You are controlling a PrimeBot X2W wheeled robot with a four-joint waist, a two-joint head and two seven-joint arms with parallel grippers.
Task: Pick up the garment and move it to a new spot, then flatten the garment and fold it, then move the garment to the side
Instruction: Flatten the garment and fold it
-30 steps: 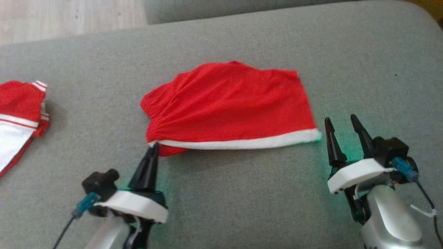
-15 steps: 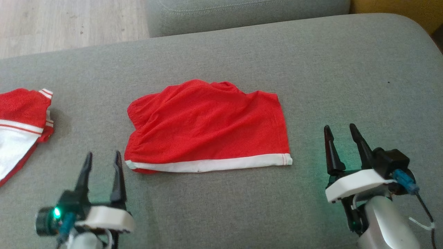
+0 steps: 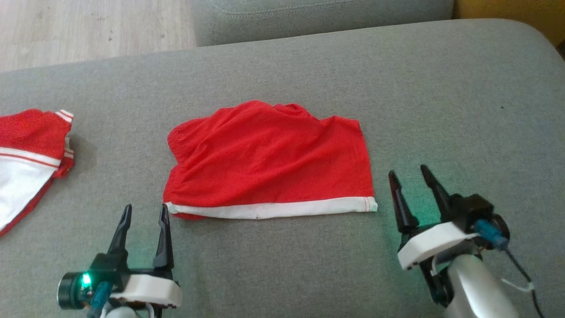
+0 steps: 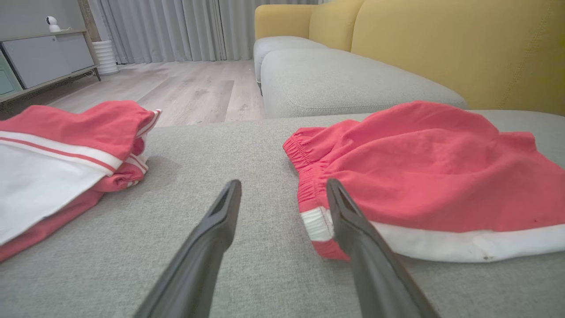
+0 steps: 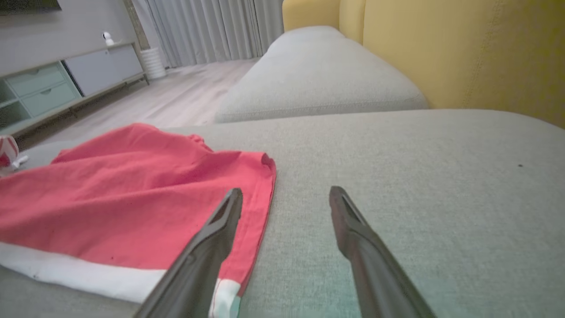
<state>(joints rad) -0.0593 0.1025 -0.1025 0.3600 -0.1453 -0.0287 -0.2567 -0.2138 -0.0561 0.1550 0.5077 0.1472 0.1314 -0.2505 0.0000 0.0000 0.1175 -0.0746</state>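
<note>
Left gripper: both fingers spread wide, nothing between them. It sits at 7 o'clock in the head view. Its right fingertip is just beside the white-hemmed corner of the small red garment; contact can't be judged (in the left wrist view that finger overlaps the hem corner).

Right gripper: also spread wide and empty, at 5 o'clock. It stands just off the garment's other hem corner, with bare cushion between its fingers.

Count:
- 2 grippers, 2 dark fingers each
- 2 red textiles
- 2 grey cushions
- 1 yellow sofa back

Another garment lies at 9 o'clock on the big grey cushion, cut off by the frame edge. It is well apart from both grippers and untouched.

Look of that other garment:
- red mesh body, bunched and doubled over itself
- a broad white panel below, with a thin red line through a white band
- red-and-white striped trim at its 1 o'clock corner
- the left wrist view shows it stacked in layers, resting flat on the cushion

The small red garment lies dead centre and wrinkled. Its elastic edge faces 9 o'clock and its white hem faces 6.

The second cushion is at 12 o'clock, with wood floor at 11.
</note>
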